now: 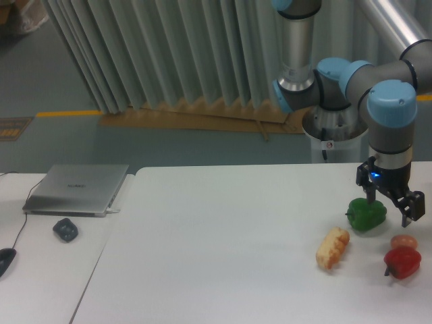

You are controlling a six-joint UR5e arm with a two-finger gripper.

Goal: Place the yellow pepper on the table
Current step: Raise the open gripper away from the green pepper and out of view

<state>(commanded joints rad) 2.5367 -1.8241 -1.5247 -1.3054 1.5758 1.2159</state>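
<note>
No yellow pepper shows in the camera view; it is hidden or out of view. The large white table fills the lower middle and right. My gripper hangs at the table's right side, pointing down with its jaws spread wide and nothing between them. Its left finger is just above the top right of a green bell pepper. A red bell pepper lies in front of the gripper near the right edge.
A small orange-red round fruit lies between the gripper and the red pepper. A bread roll lies left of them. A smaller white desk at the left holds a silver laptop, a dark object and a mouse.
</note>
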